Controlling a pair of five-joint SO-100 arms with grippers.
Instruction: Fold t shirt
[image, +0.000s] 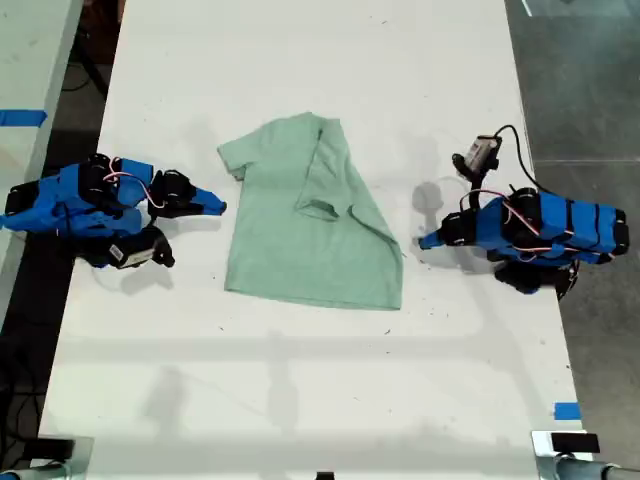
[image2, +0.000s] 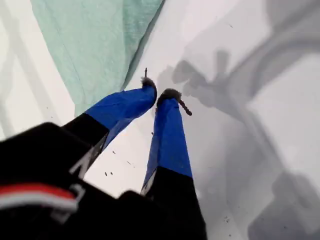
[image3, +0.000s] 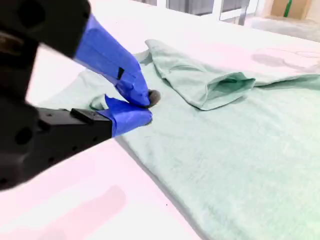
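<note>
since one side of the t shirt (image: 290, 240) already lies turned over toward its middle, the fold is judged partly done, with the other side not yet brought across. the shirt is laid flat near the centre of the table (image: 300, 390), neck toward 12 o'clock in the exterior view, and the turned-over sleeve (image: 320, 208) rests on the body of the cloth.

my first end effector (image: 424, 241) is parked at 3 o'clock of the shirt in the exterior view, low over the table just beside the hem corner; its fingertips are drawn nearly together with nothing between them (only a sliver of gap is seen in its wrist view). my second end effector (image: 218, 207) is set at 9 o'clock of the shirt, just beside the unfolded edge below the open sleeve, jaws pressed together and no cloth visibly caught. both are probably held low and close so an edge can be pinched with little travel.

nothing is seen lying between either end effector and the cloth. blue tape (image: 567, 410) marks the table edge at 5 o'clock, well apart from the work.
</note>
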